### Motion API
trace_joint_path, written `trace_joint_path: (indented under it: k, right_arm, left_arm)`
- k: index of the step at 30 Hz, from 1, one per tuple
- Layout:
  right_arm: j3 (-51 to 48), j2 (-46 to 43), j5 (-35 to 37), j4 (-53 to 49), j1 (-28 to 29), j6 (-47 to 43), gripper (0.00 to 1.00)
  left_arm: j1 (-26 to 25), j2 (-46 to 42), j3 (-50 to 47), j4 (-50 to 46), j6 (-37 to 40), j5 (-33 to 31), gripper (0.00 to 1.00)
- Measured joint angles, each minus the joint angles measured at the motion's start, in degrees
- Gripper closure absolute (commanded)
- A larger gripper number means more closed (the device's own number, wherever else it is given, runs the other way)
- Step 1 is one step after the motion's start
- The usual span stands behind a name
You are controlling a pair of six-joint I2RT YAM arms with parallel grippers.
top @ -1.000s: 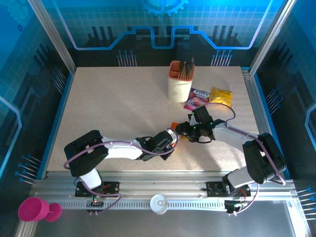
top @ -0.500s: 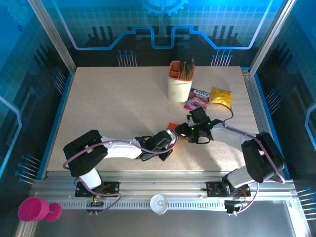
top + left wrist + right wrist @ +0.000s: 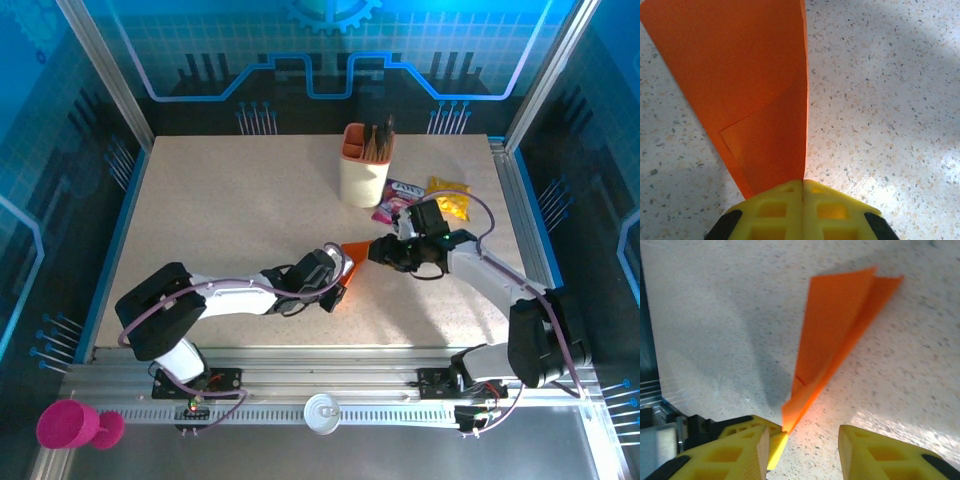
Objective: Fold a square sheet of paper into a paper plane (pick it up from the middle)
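Table [image 3: 220, 220], centre-front: paper plane [image 3: 755, 90] is already a narrow dart with layered flaps. Left claw [image 3: 802, 187] is pressed together, pinching the dart's narrow end. Right claw [image 3: 804, 435] is spread, the other tip beyond its fingers, unclamped. Looks like late crease shaping. Next: right closes squarely on that tip.

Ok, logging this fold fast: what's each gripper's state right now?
Left gripper: shut on the paper plane.
Right gripper: open, jaws apart and clear of the plane.
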Motion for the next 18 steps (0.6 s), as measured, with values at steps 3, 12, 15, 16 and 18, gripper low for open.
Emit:
trace_joint_path:
  k: [3, 12, 15, 16, 18]
  right_arm:
    - [0.70, 1.77, -1.09, 0.15, 0.07, -1.70, 0.54]
    - [-3.13, 2.49, -0.20, 1.88, 4.48, 0.90, 0.39]
    - [-4.02, 2.73, 0.02, 2.80, 5.95, 2.78, 0.34]
    - [-4.02, 3.04, 0.02, 3.26, 6.27, 3.30, 0.34]
    - [-4.00, 3.87, 0.02, 4.15, 6.71, 4.11, 0.32]
  left_arm:
    - [0.63, 0.00, -0.50, 0.81, -0.87, 1.90, 1.00]
    - [2.54, 0.00, -1.46, 2.05, -2.43, 4.98, 1.00]
    - [2.54, 0.04, -1.46, 2.08, -2.64, 5.53, 1.00]
    - [2.54, 0.07, -1.46, 2.10, -2.80, 5.66, 1.00]
    - [2.54, 0.17, -1.44, 2.08, -2.84, 5.88, 1.00]
